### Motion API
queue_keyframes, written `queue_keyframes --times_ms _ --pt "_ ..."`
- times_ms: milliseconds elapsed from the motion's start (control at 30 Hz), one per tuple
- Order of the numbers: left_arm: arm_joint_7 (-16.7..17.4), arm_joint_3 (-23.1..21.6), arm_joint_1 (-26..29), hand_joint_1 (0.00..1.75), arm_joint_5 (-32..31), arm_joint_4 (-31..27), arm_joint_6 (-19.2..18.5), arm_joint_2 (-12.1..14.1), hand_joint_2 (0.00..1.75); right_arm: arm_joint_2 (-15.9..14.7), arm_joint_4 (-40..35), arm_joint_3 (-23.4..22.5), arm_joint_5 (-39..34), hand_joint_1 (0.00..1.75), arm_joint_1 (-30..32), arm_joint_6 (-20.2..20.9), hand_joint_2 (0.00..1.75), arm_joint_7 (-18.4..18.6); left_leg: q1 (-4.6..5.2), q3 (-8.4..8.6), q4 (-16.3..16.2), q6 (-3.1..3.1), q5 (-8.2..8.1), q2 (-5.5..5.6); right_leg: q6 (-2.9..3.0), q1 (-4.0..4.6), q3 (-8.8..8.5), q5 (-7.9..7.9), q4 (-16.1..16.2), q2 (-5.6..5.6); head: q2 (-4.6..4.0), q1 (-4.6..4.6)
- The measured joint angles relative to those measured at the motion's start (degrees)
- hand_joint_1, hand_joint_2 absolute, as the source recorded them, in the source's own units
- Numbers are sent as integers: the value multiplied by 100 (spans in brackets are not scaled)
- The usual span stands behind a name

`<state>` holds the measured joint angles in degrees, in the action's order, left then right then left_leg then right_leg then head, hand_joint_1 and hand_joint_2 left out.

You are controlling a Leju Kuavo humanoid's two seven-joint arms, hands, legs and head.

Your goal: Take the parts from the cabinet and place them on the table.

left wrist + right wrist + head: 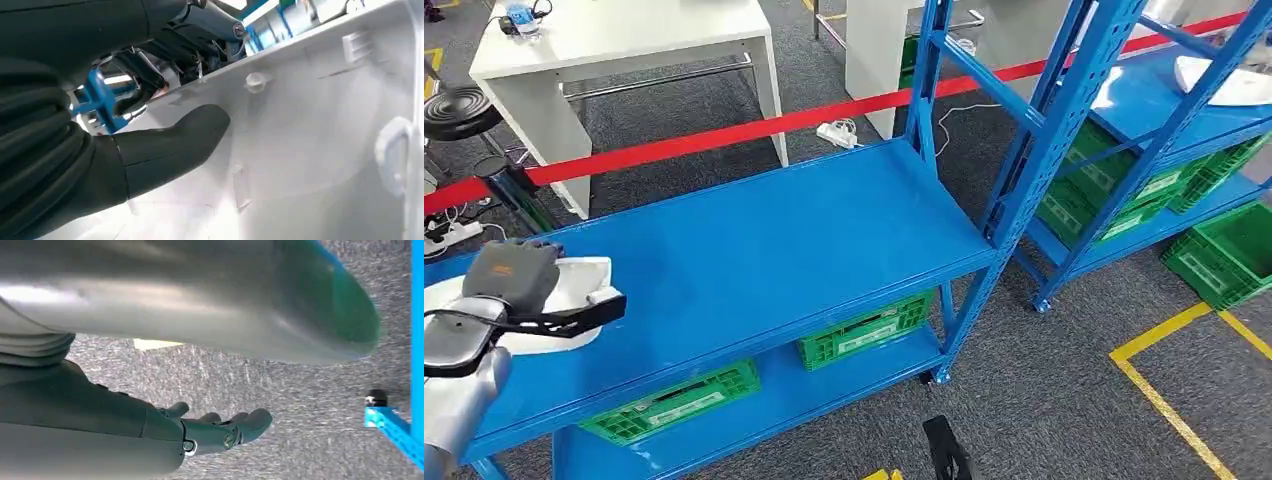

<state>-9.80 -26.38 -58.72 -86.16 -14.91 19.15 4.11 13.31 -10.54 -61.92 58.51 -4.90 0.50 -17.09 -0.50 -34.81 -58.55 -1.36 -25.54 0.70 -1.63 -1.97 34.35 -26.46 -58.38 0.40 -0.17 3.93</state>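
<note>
A white moulded plastic part (589,277) lies at the left end of the blue cabinet's upper shelf (764,250). My left hand (519,285) grips it by its edge. In the left wrist view the thumb (170,145) presses on the part's (310,150) inner face while the dark fingers (150,75) hook over its rim. A second white part (1224,82) rests on the neighbouring rack's shelf at the far right. My right hand (220,432) hangs over the grey carpet, fingers loosely stretched out, holding nothing.
A white table (624,40) stands beyond a red barrier tape (824,115) behind the cabinet. Green crates (864,332) sit on the lower shelf, and several more fill the right rack (1114,190). A blue upright (1024,190) rises at the shelf's right end. Yellow lines (1164,340) mark the carpet.
</note>
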Motion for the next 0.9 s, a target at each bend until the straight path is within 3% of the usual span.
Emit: queue_keyframes --times_ms 100,233,367,533,567,667,700,733,767,833,867,900 --pt "-414 11 -148 175 517 -181 471 -70 175 -2 0 -11 -11 0 8 20 0 124 0 -2 -1 0 0 2 0 0 1 0 0 -2 0 0" --pt "-1155 214 -245 175 1356 -569 524 -205 175 -2 0 -13 22 0 14 76 0 216 0 -2 0 0 0 1 0 -1 1 0 0 0 0 -2" --pt "-1832 383 17 175 2571 -1597 14 -243 175 -2 0 -22 22 0 37 146 0 302 1 -2 0 0 -1 0 0 0 1 0 0 0 0 -2" --pt "-2124 374 575 175 4261 -3398 -554 -102 175 -7 0 -50 72 0 63 146 0 382 4 -2 5 -4 -4 -1 0 0 2 -3 0 2 0 0" --pt "-2137 374 707 175 4484 -3746 -626 -43 175 -9 0 -50 79 0 70 149 0 385 35 -13 -34 45 -36 -1 -33 -39 -3 10 30 -1 0 -4" --pt "-2321 354 1176 175 5185 -4860 -840 81 175 -15 0 -52 92 0 68 155 0 347 52 9 10 111 11 -5 -98 -63 -24 47 56 11 0 -4" --pt "-2387 343 1345 175 5362 -5177 -895 105 175 -17 0 -55 92 0 68 157 0 321 -16 64 129 157 80 -28 -101 -56 -23 4 38 7 0 2" --pt "-2448 328 1529 175 5532 -5479 -952 125 175 -68 0 -57 83 0 76 160 0 275 2 102 202 171 114 -52 -90 -50 3 -109 -69 -26 0 0" --pt "-2509 312 1681 175 5681 -5760 -1013 136 175 -68 0 -59 77 0 75 175 0 238 2 99 212 203 133 -59 -73 -44 126 -349 -354 -22 0 20" --pt "-2581 271 2038 175 5805 -6228 -1089 151 175 -105 0 -66 63 0 76 205 0 186 14 58 189 207 135 -68 -63 -20 502 -833 -1266 -20 0 26" --pt "-2590 242 2179 175 5829 -6381 -1105 160 175 -129 0 -70 63 0 76 208 0 170 15 27 163 206 135 -76 -63 -12 637 -946 -1611 -19 0 26" --pt "-2605 225 2317 175 5855 -6558 -1138 171 175 -151 0 -72 63 0 76 214 0 162 14 -12 126 200 138 -76 -65 -11 647 -899 -1692 -20 0 28"
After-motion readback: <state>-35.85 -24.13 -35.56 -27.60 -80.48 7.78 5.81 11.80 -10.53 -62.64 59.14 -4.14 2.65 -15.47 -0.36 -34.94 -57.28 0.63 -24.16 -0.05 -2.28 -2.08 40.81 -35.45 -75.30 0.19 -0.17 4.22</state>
